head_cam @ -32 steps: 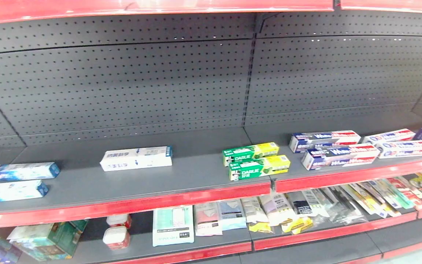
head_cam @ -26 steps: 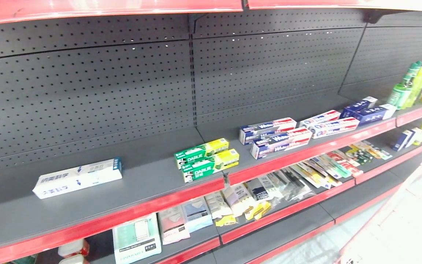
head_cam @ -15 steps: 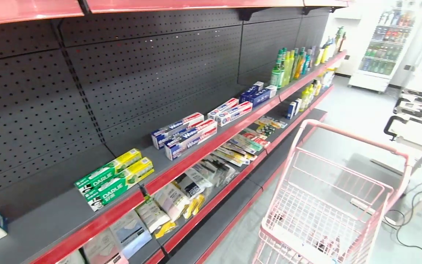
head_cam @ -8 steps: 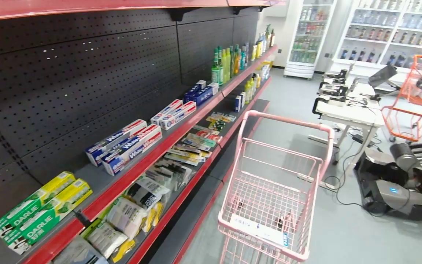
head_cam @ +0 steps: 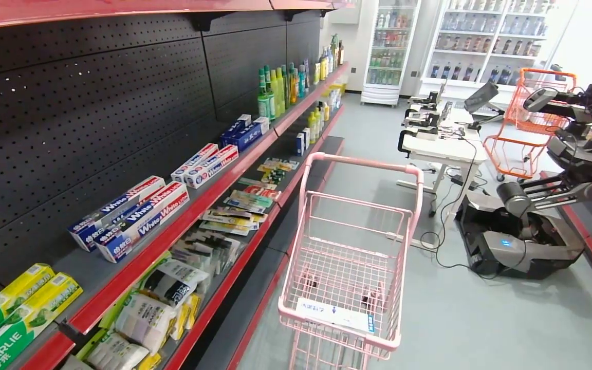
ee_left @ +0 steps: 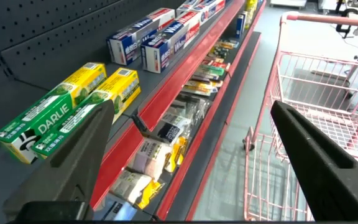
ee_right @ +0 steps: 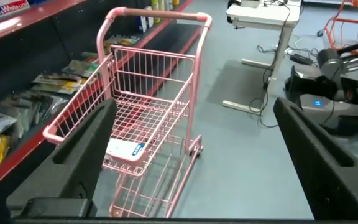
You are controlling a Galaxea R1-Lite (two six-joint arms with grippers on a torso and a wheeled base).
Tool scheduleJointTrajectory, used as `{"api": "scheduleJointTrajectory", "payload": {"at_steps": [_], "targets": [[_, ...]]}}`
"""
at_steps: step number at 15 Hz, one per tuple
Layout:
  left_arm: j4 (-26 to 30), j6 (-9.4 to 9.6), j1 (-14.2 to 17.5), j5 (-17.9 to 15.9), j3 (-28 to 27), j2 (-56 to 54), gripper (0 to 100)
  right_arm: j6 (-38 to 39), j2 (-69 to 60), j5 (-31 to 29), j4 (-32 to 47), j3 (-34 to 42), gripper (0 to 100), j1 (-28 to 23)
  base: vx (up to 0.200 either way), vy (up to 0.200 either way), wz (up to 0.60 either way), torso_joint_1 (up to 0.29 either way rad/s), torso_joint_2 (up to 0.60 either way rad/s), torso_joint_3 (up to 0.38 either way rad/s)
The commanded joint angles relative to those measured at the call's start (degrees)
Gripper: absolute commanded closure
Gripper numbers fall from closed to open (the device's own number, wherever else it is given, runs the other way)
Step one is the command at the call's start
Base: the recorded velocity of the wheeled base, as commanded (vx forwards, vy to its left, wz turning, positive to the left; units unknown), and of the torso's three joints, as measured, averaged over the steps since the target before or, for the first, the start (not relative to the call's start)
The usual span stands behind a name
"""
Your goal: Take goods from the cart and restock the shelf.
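The camera has swung right, so the head view now has the pink cart [head_cam: 363,163] beside the shelf [head_cam: 183,226], a white box [head_cam: 334,314] in it. Left wrist view: the left gripper [ee_left: 189,112], spread and empty, sits near green-yellow boxes [ee_left: 73,115] it might knock. Right wrist view: the right gripper [ee_right: 192,106], spread and empty, is apart from the cart, whose wire rim could snag a reach.

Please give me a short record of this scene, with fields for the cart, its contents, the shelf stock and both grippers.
Cart: pink, standing in the aisle beside the shelf.
In cart: one white box, lying flat at the end nearest the robot.
Shelf stock: green-yellow boxes and blue-red-white boxes, lying flat.
Left gripper: open, empty, facing the shelf.
Right gripper: open, empty, facing the cart.
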Motion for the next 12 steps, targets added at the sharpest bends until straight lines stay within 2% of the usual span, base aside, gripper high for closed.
{"api": "scheduleJointTrajectory", "payload": {"at_steps": [1, 3, 4, 5, 6, 7, 8, 9, 10, 11, 12], "targets": [[0.0, 0.02, 0.0, 0.0, 0.0, 0.1, 0, 1.3, 0.0, 0.0, -0.1, 0.0, 0, -0.1, 0.0, 0.0, 0.0, 0.0, 0.0, 0.0], [0.0, 0.02, 0.0, 0.0, 0.0, 0.1, 0, 0.6, 0.6, 0.1, -0.1, -1.8, 0, 0.1, 0.0, 0.0, 0.0, 0.0, 0.0, 0.0], [0.0, 0.02, 0.0, 0.0, 0.0, 0.1, 0, 1.6, 12.3, -1.1, -0.1, -13.2, 0, 1.2, 0.0, 0.0, 0.0, 0.0, 0.0, 0.0], [0.0, -0.07, 0.0, 0.0, 0.0, 0.1, 0, 8.1, 25.8, -2.4, 0.2, -27.8, 0, 1.2, 0.0, 0.0, 0.0, 0.0, 0.0, 0.0], [0.0, -0.07, 0.0, 0.0, 0.0, 0.1, 0, 10.5, 31.7, -2.0, 1.2, -34.6, 0, 1.5, 0.0, 0.0, 0.0, 0.0, 0.0, 0.0], [0.0, -0.07, 0.0, 0.0, 0.0, 0.1, 0, 8.5, 41.6, -2.1, 6.8, -41.3, 0, 0.5, 0.0, 0.0, 0.0, 0.0, 0.0, 0.0], [0.0, -0.07, 0.0, 0.0, 0.0, 0.1, 0, 5.8, 47.5, -1.2, 12.0, -41.7, 0, 0.0, 0.0, 0.0, 0.0, 0.0, 0.0, 0.0], [0.0, -0.07, 0.0, 0.0, 0.0, 0.1, 0, 5.4, 52.5, 1.7, 13.7, -41.7, 0, 0.0, 0.0, 0.0, 0.0, 0.0, 0.0, 0.0], [0.0, -0.07, 0.0, 0.0, 0.0, 0.1, 0, 4.8, 58.4, 7.5, 14.3, -41.7, 0, -0.2, 0.0, 0.0, 0.0, 0.0, 0.0, 0.0], [0.0, -0.07, 0.0, 0.0, 0.0, 0.1, 0, 0.2, 70.4, 11.8, 14.1, -42.5, 0, -0.3, 0.0, 0.0, 0.0, 0.0, 0.0, 0.0], [0.0, -0.07, 0.0, 0.0, 0.0, 0.1, 0, 0.2, 70.4, 11.8, 14.1, -42.5, 0, -0.3, 0.0, 0.0, 0.0, 0.0, 0.0, 0.0]]}}
